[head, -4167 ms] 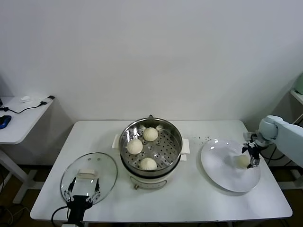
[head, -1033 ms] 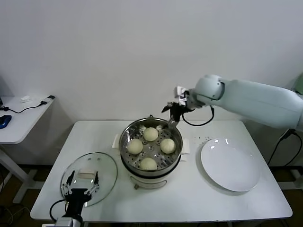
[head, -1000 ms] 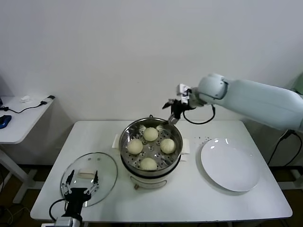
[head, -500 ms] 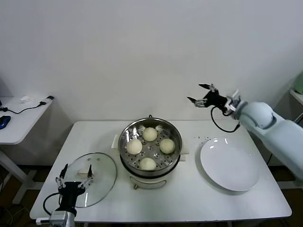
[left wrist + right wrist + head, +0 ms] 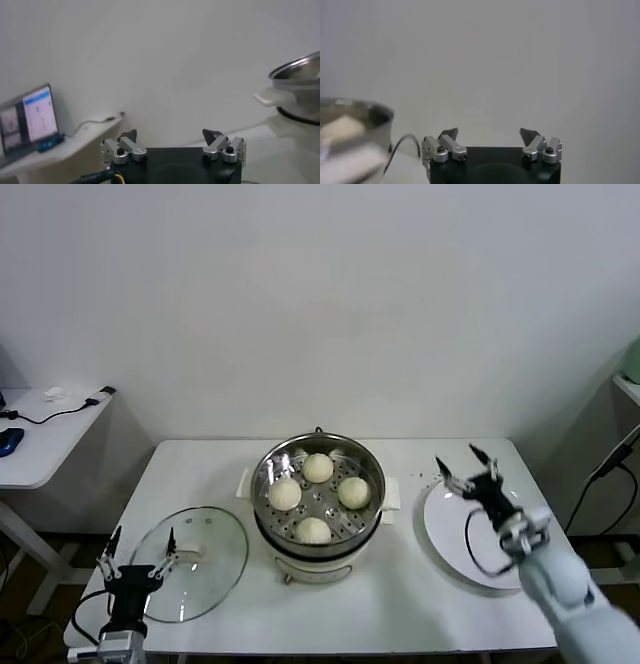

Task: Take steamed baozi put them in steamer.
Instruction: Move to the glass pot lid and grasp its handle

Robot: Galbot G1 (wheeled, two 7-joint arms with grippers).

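1. Nearest the camera, the left gripper (image 5: 135, 552) was seen raised at the table's front corner, its fingers spread wide and holding nothing, just beside the glass lid (image 5: 190, 562) that lay flat on the table (image 5: 400, 604).
2. The right gripper (image 5: 468, 469) was pictured over the white plate (image 5: 480, 569), fingers likewise splayed and empty; no bun was seen on the plate.
3. Behind them, at the table's middle, four steamed baozi (image 5: 314, 530) were shown resting on the perforated tray inside the steamer (image 5: 318, 502), spaced apart, none touching the wall.
4. The loading was judged complete, with all four buns in the pot. What remained appeared to be a clean retreat: both arms would best be drawn clear without brushing the pot's rim or the plate's edge, and the fingers kept apart so nothing was snagged.
5. Should the pot be covered, the lid would need to be gripped by its centre knob and lowered level, since a tilted lid could be judged likely to slip off the rim.
6. The tabletop was white and smooth, a few dark specks (image 5: 432, 477) being noted beyond the plate.
7. Farther back, a plain pale wall filled the view; a side desk (image 5: 40, 434) with a cable stood on the robot's left.
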